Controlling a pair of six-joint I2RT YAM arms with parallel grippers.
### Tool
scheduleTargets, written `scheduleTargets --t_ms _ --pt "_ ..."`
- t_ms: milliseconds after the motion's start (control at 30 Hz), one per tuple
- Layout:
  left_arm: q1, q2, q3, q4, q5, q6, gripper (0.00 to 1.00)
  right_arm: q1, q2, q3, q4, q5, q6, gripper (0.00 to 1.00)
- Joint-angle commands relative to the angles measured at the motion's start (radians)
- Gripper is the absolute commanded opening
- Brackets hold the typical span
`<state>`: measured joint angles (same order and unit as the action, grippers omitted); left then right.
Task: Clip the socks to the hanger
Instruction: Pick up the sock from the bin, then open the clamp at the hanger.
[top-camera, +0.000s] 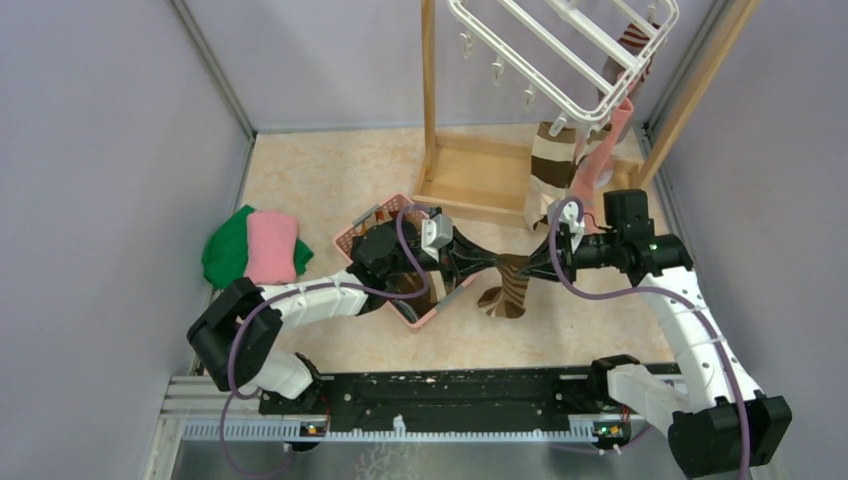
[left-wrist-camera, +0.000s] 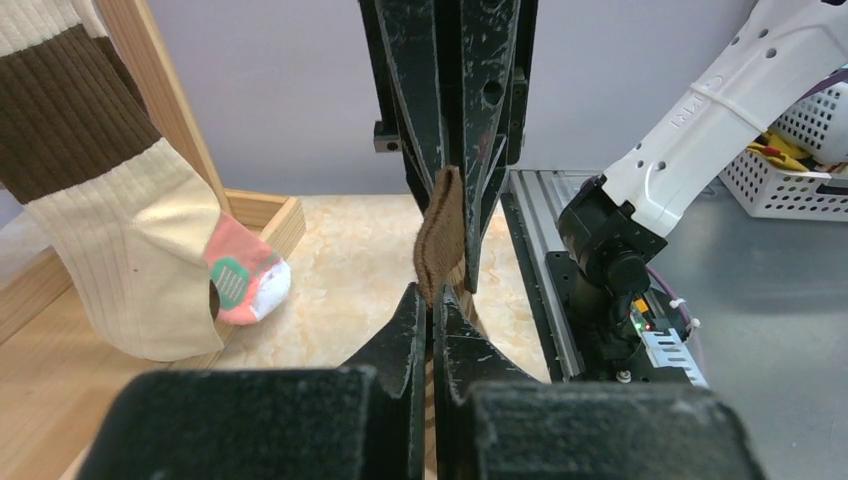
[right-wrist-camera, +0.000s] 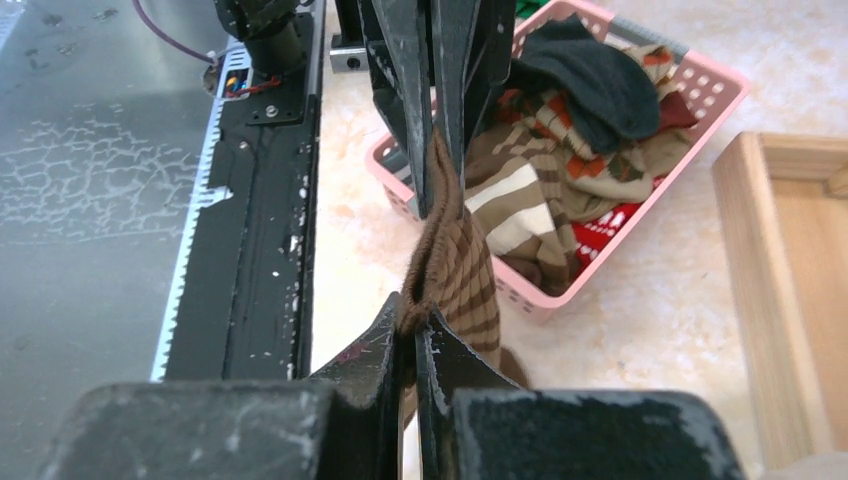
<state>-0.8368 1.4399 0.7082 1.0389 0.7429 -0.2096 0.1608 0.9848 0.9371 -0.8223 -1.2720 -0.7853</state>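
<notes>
A brown striped sock (top-camera: 508, 292) hangs low over the floor between both arms. My left gripper (top-camera: 494, 265) is shut on its upper edge from the left, and my right gripper (top-camera: 531, 268) is shut on the same edge from the right. In the left wrist view the left gripper (left-wrist-camera: 432, 297) pinches the sock's brown cuff (left-wrist-camera: 440, 235). The right wrist view has the right gripper (right-wrist-camera: 415, 316) pinching the sock (right-wrist-camera: 458, 270). The white hanger (top-camera: 560, 55) hangs at the top right. A brown-and-cream striped sock (top-camera: 548, 175) and a pink sock (top-camera: 603, 160) hang from it.
A pink basket (top-camera: 345, 237) with more socks (right-wrist-camera: 600, 90) sits under the left arm. Folded green and pink cloths (top-camera: 250, 245) lie at the left wall. The wooden stand (top-camera: 480, 185) rises behind the grippers. Walls close in both sides.
</notes>
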Motion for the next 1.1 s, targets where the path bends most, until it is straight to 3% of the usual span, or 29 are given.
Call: scheduleTargets --t_ms 0,100,200,400,467,700,1067 --pt "0.001 -0.016 -0.007 -0.009 -0.017 0.035 0.0 0.0 -0.01 0.095 -0.078 0.013 -0.101 0.0" --pt "0.002 -0.034 -0.006 -0.046 -0.032 0.053 0.12 -0.003 -0.013 0.1 -0.096 0.017 -0.122 0.0" --pt "0.005 -0.049 -0.006 -0.063 -0.039 0.056 0.3 -0.003 -0.012 0.101 -0.091 0.024 -0.114 0.0" --pt "0.031 -0.119 -0.051 -0.072 -0.049 0.06 0.85 -0.008 -0.015 0.12 -0.159 0.042 -0.201 0.0" --pt "0.048 -0.155 -0.083 -0.073 -0.061 0.076 0.98 -0.007 -0.024 0.118 -0.189 0.066 -0.245 0.0" --pt "0.122 -0.161 -0.07 -0.105 0.061 0.019 0.99 -0.007 -0.037 0.113 -0.236 0.077 -0.343 0.0" --pt "0.139 -0.048 -0.002 0.19 0.19 -0.186 0.99 -0.016 -0.026 0.183 -0.241 0.074 -0.273 0.0"
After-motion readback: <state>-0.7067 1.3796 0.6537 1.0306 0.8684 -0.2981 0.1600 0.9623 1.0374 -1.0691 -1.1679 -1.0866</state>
